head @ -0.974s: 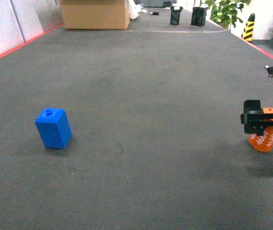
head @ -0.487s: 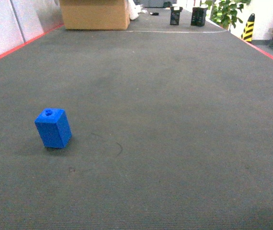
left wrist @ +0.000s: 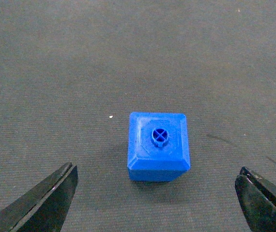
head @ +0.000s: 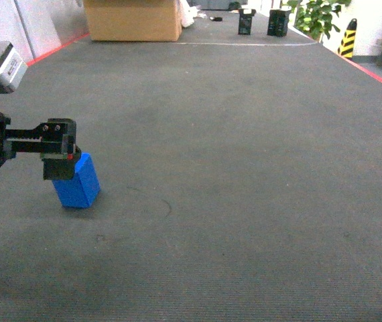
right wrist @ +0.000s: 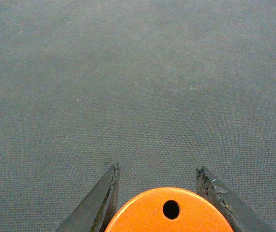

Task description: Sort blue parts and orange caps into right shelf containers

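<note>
One of the blue parts (head: 82,184) stands upright on the dark mat at the left. In the left wrist view the blue part (left wrist: 158,147) lies ahead of my left gripper (left wrist: 157,195), between the lines of its two fingers (left wrist: 46,200), which stand wide apart and do not touch it. In the head view the left gripper (head: 61,159) hangs over the part's top left corner. My right gripper (right wrist: 158,169) holds one of the orange caps (right wrist: 169,215) between its fingers above bare mat; it is outside the head view. The shelf and the right shelf containers are partly in view at the far right of the head view.
A cardboard box (head: 132,20) sits at the far end, with two small black objects (head: 246,22) (head: 278,22) beside it. A red edge line (head: 372,70) borders the mat on the right; a plant (head: 315,17) and a yellow-black post (head: 347,37) stand beyond.
The right gripper with the orange cap left the head view past its right edge. The left gripper came in from the left and now hangs over the blue part, which has not moved.
</note>
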Controlling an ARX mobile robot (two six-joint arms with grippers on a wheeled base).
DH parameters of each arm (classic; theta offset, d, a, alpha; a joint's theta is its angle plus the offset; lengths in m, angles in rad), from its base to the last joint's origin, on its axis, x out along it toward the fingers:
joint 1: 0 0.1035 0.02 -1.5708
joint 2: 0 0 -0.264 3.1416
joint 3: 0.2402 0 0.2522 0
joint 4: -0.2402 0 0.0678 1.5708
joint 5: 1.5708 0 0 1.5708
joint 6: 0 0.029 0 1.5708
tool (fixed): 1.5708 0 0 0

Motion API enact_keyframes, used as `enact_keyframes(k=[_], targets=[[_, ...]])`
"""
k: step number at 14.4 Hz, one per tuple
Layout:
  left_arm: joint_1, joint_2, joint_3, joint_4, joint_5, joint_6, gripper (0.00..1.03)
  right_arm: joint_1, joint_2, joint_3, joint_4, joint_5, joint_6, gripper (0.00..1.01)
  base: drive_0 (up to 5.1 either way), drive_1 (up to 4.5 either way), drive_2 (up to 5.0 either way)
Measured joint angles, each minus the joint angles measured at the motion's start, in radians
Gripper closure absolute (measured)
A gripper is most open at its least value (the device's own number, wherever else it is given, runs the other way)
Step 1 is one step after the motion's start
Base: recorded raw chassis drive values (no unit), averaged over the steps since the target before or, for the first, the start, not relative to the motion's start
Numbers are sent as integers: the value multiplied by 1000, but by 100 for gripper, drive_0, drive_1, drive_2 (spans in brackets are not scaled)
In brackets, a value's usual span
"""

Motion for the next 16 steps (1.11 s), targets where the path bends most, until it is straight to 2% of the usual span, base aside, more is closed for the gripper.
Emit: enact_keyframes(k=[1,8,9,10,12,13,14,16], targets=[[-5,53,44,-7,-7,-15,5,-16,1,-4,8,2,5,59,0,0,0],[-23,263,205,-16,-22,-21,5,-61,33,-9,21,-6,18,59,0,0,0],[-18,284,217,-24,-24,-23,9,-66,35,-9,21,-6,19,59,0,0,0],[-16,294,221,-36,-31,-32,19,-67,35,-8,21,-4,21,59,0,0,0],[-16,300,220,-39,-19,-50,48,-66,55,-2,22,-5,26,59,0,0,0],[-14,291,203,-15,-18,-58,57,-65,67,3,25,-3,26,59,0,0,0],[-19,224,127,18,-24,-50,58,-51,77,12,35,2,30,59,0,0,0],[-35,3,-18,86,-39,15,58,-11,91,16,69,29,30,59,0,0,0]])
